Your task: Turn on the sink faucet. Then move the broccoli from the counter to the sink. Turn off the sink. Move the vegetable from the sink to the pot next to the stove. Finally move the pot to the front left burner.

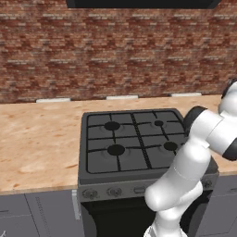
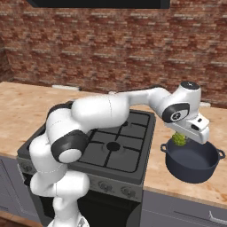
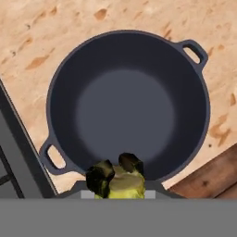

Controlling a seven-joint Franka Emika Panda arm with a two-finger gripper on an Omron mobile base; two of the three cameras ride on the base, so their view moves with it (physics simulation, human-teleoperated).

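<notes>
My gripper [image 2: 180, 141] is shut on the small green broccoli [image 2: 178, 138] and hangs just above the left rim of the round dark pot [image 2: 191, 172]. The pot stands on the tan counter [image 2: 155, 165] right of the stove [image 2: 119, 133]. In the hand view the broccoli [image 3: 121, 186], with its yellow-green stem, sits between the fingertips of the gripper [image 3: 116, 178] over the pot's near edge, and the pot's [image 3: 125, 106] inside is bare. The stove [image 1: 125, 139] has a front left burner [image 1: 115, 149] with nothing on it.
A red brick wall [image 1: 115, 51] runs behind the counter [image 1: 37, 139], with a dark hood [image 1: 139, 3] overhead. My own arm [image 2: 102, 113] stretches across the cooktop. The stove's edge [image 3: 11, 152] lies close beside the pot's handle [image 3: 52, 157]. Grey cabinet fronts [image 1: 37, 213] sit below.
</notes>
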